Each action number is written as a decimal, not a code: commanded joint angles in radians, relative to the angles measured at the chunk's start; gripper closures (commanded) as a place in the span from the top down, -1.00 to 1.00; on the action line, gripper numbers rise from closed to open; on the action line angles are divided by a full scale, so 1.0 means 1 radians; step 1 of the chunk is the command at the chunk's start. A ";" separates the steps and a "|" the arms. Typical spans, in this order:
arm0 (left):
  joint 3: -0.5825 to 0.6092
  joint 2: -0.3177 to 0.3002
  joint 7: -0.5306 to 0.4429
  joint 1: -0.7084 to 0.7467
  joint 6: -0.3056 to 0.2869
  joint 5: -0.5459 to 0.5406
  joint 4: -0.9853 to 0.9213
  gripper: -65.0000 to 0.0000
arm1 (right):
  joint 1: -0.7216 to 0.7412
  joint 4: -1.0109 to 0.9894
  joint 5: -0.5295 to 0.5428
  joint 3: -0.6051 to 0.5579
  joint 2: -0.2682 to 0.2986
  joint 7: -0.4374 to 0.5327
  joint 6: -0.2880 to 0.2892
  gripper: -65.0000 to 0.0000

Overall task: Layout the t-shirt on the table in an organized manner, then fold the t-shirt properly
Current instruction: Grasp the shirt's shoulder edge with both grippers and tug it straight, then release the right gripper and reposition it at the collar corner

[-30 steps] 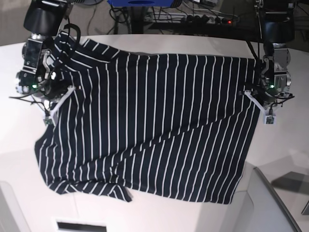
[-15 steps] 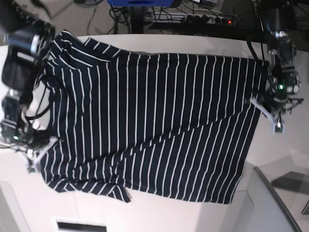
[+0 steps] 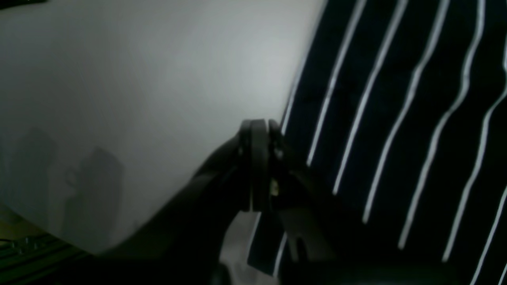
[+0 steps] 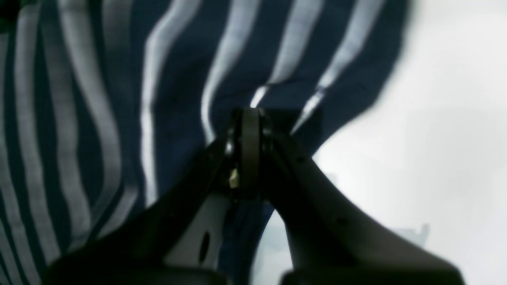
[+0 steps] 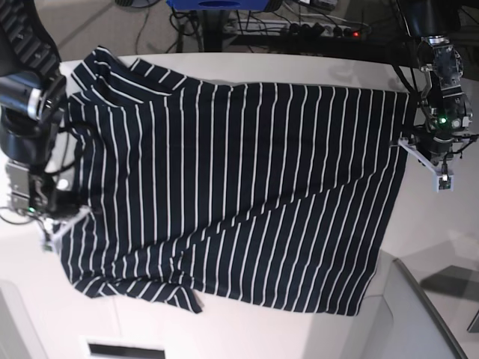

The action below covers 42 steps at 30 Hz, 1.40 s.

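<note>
White table [image 5: 299, 67] carries the striped t-shirt [image 5: 239, 187] spread wide, left gripper [image 3: 257, 166] pinching its edge, right gripper [image 4: 247, 154] clamped on the opposite edge.

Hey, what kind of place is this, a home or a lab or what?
Probably a robotics lab or workshop: a white table holding a striped t-shirt, with a power strip and tangled cables on the floor behind.
</note>
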 commanded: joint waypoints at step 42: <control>-0.009 -0.061 -0.017 0.150 0.005 -0.010 0.181 -1.00 | -0.930 1.359 0.307 0.193 -0.339 -0.404 0.120 0.46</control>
